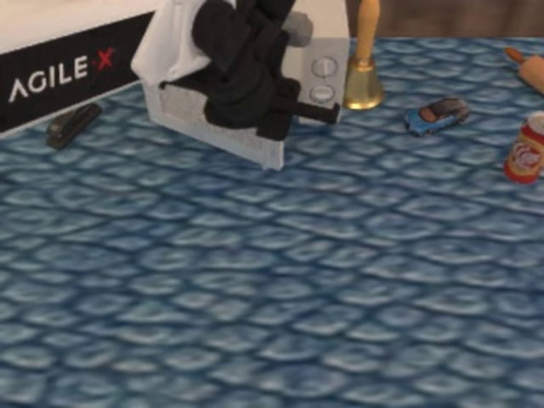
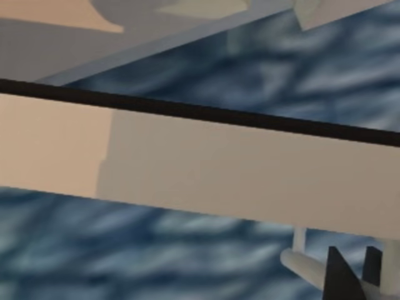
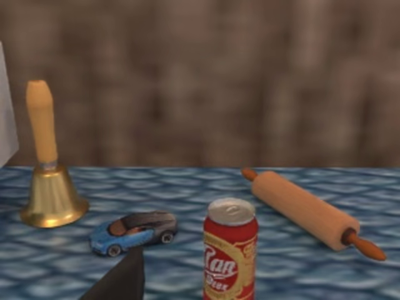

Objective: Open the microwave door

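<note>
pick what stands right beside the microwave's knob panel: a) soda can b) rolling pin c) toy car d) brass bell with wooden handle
d: the brass bell stands against the knob side of the microwave; the toy car, soda can and rolling pin lie farther toward the table's right.

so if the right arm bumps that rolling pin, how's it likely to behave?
The rolling pin lies on its side on the table, a smooth cylinder, so it would probably roll away rather than slide. It looks like solid wood, likely stiff and fairly heavy. Its tapered handles seem poor grips; the barrel is probably safer.
</note>
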Controlling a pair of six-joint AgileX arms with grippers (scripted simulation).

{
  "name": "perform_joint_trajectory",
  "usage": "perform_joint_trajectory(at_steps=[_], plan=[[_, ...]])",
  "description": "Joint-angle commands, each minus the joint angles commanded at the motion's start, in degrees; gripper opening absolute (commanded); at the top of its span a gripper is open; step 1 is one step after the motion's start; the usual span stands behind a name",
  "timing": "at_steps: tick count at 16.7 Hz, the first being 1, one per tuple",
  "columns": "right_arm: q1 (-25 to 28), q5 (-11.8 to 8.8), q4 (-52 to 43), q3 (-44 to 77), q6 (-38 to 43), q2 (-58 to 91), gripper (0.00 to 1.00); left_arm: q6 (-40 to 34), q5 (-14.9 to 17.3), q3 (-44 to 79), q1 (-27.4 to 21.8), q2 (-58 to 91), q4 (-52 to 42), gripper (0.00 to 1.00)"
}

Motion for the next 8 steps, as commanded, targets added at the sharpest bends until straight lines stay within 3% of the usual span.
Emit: perform_joint_trajectory(at_steps=[8], plan=[[0.0,0.0,0.0,0.0,0.0,0.0,1.0,5.04,2.97,-4.83,1.2,-3.42,1.76,0.0]])
